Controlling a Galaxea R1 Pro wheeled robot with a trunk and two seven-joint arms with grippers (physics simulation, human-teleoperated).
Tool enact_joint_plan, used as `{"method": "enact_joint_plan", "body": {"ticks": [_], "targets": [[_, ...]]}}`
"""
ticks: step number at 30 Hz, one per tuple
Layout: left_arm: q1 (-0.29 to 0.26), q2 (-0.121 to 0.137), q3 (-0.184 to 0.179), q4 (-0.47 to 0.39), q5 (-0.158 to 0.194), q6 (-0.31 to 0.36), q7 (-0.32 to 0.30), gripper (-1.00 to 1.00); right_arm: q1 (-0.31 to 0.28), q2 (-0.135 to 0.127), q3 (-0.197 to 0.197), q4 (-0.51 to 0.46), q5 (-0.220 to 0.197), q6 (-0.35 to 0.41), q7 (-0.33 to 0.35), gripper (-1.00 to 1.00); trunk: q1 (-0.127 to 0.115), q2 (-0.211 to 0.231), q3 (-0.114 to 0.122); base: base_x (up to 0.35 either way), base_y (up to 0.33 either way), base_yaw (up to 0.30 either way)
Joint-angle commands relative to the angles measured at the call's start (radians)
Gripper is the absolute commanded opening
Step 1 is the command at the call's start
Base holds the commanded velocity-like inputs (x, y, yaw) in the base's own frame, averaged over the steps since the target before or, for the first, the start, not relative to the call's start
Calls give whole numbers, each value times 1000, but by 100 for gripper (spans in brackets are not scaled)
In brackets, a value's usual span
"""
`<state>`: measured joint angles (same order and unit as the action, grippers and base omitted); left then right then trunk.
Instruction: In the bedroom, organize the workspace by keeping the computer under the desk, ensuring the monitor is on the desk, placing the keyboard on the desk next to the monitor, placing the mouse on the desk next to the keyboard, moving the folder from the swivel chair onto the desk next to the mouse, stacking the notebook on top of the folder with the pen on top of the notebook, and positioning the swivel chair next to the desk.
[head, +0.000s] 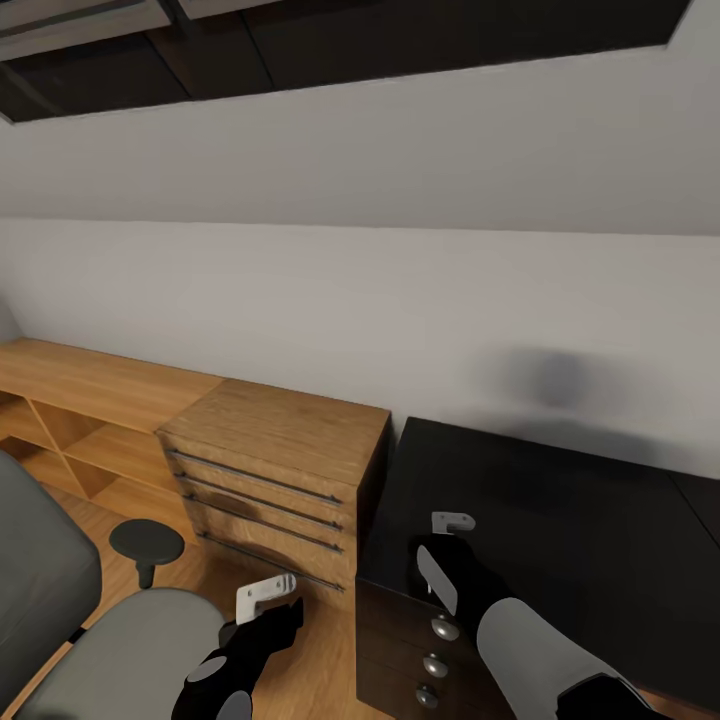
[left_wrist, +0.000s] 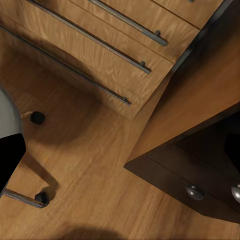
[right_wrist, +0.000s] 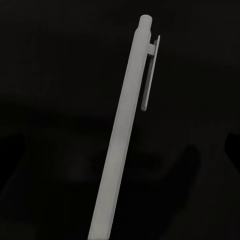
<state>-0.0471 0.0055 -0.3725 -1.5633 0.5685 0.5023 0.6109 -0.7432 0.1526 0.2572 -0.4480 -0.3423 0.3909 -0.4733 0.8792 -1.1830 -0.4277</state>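
Head view: the right gripper (head: 452, 524) hangs over the near left corner of the black desk (head: 560, 510), above the drawers with round knobs (head: 444, 628). The left gripper (head: 268, 594) hovers over the wood floor between the chair (head: 110, 640) and a wooden drawer chest (head: 275, 470); whether either gripper is open cannot be told here. A low wooden shelf (head: 70, 400) runs along the wall.

Left wrist view: the chest (left_wrist: 100, 45) with its bar handles, the floor, the desk's dark drawer front (left_wrist: 200, 180) and two chair casters (left_wrist: 37, 117) show; the gripper's state cannot be told.

Right wrist view: a white pen (right_wrist: 125, 145) with a clip stands slanted against the dark desk top. It is not held; the gripper's fingers are wide open.
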Motion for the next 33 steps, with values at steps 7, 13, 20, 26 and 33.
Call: {"method": "enact_joint_plan", "body": {"ticks": [7,13,20,26,33], "targets": [[-2,1,-2,-1,8,2,9,100,-1,-2,8,-1,-9,5,-8,100,0,-1,-1,0,0,0],[-1,1,-2,-1,8,2,9,100,-1,-2,8,-1,-9,5,-9,100,19,-36,-17,0,0,0],[-1,1,-2,-1,8,2,9,100,-1,-2,8,-2,-10,5,-9,100,19,-36,-17,0,0,0],[-1,1,-2,-1,8,2,9,100,-1,-2,8,-2,-10,5,-10,100,19,-36,-17,0,0,0],[-1,1,-2,-1,8,2,9,100,-1,-2,8,-3,-10,5,-9,-100,19,-36,-17,0,0,0]]}}
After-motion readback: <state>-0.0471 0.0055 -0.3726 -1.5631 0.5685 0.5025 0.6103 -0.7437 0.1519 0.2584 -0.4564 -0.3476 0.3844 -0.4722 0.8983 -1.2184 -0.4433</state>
